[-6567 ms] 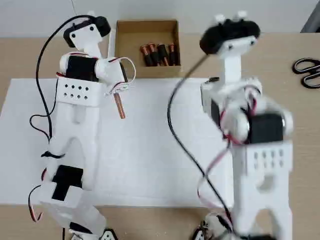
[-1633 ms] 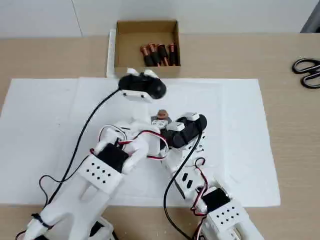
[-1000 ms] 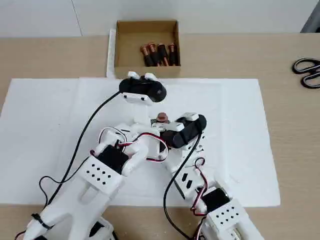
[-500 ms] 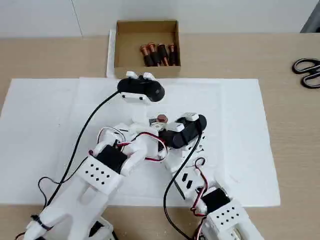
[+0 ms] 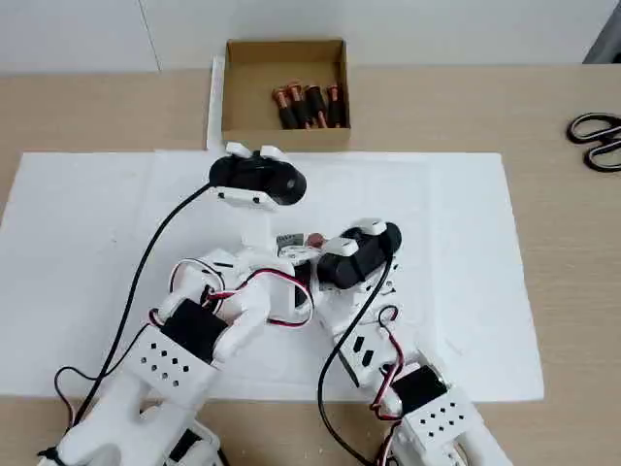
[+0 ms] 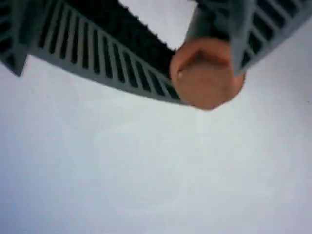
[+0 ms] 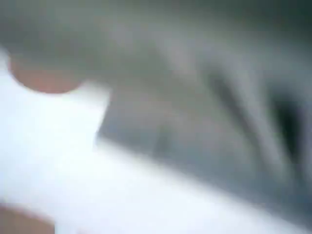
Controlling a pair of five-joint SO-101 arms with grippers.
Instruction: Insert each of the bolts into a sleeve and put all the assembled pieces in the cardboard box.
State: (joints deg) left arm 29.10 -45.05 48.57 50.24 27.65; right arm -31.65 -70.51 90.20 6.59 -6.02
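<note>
Middle of the white sheet (image 5: 97, 243), both arms nosed in together. Left gripper (image 6: 209, 58) open by the copper bolt (image 6: 207, 80): ribbed fingers (image 6: 97, 48) standing apart, round head poking toward the wrist camera, sheet behind it. From the high view, that bolt head just peeking out between the two wrists. Right gripper (image 5: 322, 254) tucked right beside it, under its black camera; wrist picture there badly blurred, so apart or together, cannot tell. Up at the sheet's far edge, cardboard box (image 5: 250, 97) sitting on the wooden table (image 5: 97, 107), four assembled pieces (image 5: 310, 105) lying side by side inside, toward its right wall. Scissors (image 5: 597, 136) well off at the table's right edge.
</note>
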